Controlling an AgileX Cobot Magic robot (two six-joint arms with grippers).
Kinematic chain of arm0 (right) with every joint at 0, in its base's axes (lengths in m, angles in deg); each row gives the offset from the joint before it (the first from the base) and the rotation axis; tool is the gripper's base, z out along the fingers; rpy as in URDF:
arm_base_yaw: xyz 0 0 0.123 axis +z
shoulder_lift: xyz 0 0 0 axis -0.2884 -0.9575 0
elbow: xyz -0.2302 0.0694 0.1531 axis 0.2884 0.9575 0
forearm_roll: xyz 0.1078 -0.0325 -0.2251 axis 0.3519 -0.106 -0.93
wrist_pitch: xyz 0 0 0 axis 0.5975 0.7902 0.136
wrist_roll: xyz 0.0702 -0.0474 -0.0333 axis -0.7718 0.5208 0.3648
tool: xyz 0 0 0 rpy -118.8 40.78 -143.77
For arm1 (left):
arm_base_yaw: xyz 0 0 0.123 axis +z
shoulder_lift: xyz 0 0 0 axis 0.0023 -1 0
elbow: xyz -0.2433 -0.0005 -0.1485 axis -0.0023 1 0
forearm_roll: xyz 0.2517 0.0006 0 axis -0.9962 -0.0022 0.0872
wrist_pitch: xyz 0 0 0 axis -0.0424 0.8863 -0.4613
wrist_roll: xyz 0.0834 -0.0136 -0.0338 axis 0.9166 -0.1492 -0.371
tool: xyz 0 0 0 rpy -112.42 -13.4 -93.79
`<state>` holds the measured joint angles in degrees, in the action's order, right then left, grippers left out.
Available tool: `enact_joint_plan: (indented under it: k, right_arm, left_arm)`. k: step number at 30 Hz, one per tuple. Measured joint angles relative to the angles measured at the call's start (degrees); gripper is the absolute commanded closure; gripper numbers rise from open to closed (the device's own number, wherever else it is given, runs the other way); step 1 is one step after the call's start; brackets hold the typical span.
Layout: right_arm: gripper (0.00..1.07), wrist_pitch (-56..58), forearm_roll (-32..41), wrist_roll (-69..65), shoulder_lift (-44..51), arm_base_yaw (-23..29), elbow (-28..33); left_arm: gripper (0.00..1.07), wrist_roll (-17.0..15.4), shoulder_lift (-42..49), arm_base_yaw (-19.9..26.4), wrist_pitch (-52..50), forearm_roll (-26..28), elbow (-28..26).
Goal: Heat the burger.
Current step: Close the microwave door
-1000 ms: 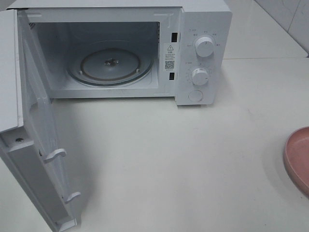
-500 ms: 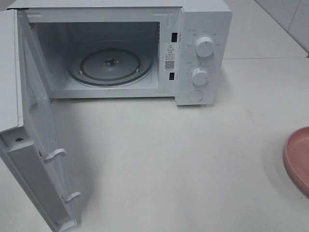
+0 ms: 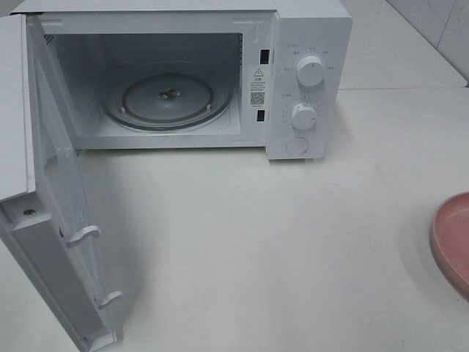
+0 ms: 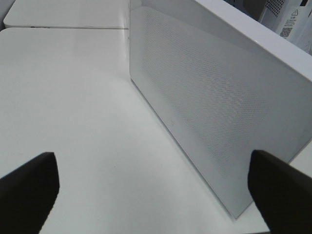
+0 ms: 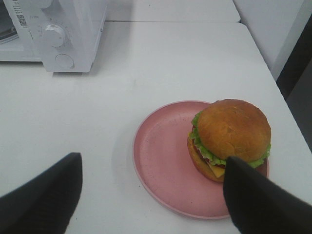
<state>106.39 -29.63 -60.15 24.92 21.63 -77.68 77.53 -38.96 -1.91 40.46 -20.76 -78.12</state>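
In the right wrist view the burger (image 5: 233,129), with a glossy brown bun, lettuce, cheese and patty, sits off-centre on a round pink plate (image 5: 161,156). My right gripper (image 5: 151,200) hovers open on the near side of the plate, one dark finger (image 5: 258,200) close beside the burger, nothing between them. My left gripper (image 4: 153,195) is open and empty next to the outer face of the microwave door (image 4: 204,92). Neither gripper shows in the exterior high view, where only the plate's edge (image 3: 451,238) appears and the burger is out of frame.
The white microwave (image 3: 308,37) stands at the back with its door (image 3: 51,220) swung wide open at the left. Its glass turntable (image 3: 167,95) is bare. Two knobs and a button sit on its right panel (image 3: 303,115). White tabletop (image 3: 256,235) lies between microwave and plate.
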Motion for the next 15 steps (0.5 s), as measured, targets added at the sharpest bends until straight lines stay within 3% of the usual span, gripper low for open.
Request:
enact_joint_plan:
  k: [6,9,11,13,14,15]
  right_arm:
    - [0.31,0.0,0.0,0.0,0.0,0.0,0.0]
    - [0.31,0.0,0.0,0.0,0.0,0.0,0.0]
    - [0.31,0.0,0.0,0.0,0.0,0.0,0.0]
    - [0.31,0.0,0.0,0.0,0.0,0.0,0.0]
    - [0.31,0.0,0.0,0.0,0.0,0.0,0.0]
    - [0.31,0.0,0.0,0.0,0.0,0.0,0.0]
  left_arm:
    - [0.2,0.0,-1.43,0.0,-2.23,0.11,-0.92]
    - [0.34,0.0,-5.39,0.0,-6.02,0.11,-1.2]
    - [0.37,0.0,-6.36,0.0,-6.59,0.11,-1.2]
    - [0.52,0.0,-10.2,0.0,-8.77,-0.06,-1.2]
    - [0.52,0.0,-10.2,0.0,-8.77,-0.06,-1.2]
    - [0.69,0.0,-12.83,0.0,-10.43,-0.52,-1.2]
